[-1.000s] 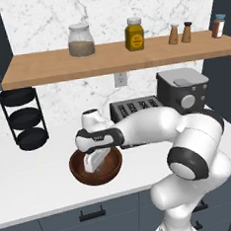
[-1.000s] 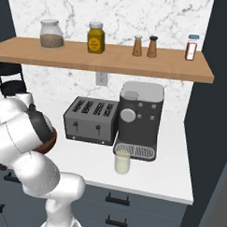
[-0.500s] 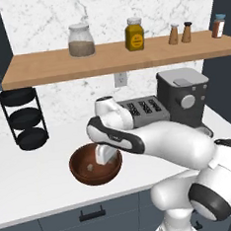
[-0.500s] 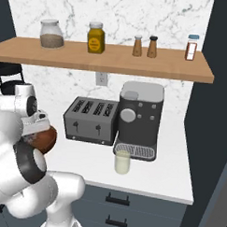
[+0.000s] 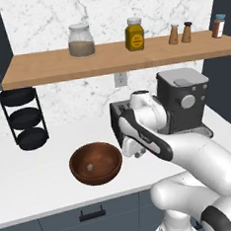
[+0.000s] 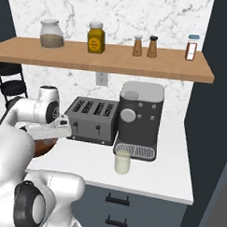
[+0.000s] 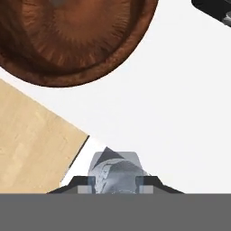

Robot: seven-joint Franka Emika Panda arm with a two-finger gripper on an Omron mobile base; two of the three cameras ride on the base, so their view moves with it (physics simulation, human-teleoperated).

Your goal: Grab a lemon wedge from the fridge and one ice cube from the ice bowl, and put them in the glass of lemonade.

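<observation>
Wooden ice bowl (image 5: 96,163), one ice cube (image 5: 90,167) inside, one ice cube (image 7: 116,171) between fingers (image 7: 145,183)

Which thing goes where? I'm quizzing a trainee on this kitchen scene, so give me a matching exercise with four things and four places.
Things
1. dark reddish-brown wooden bowl
2. clear glass of pale lemonade
3. amber jar with a pale lid
4. pale grey ice cube in the hand view

Places
a. on the wooden shelf
b. between the fingers
c. on the white counter, left of the grey toaster
d. in front of the dark coffee machine

Pairs: 1-c, 2-d, 3-a, 4-b
</observation>
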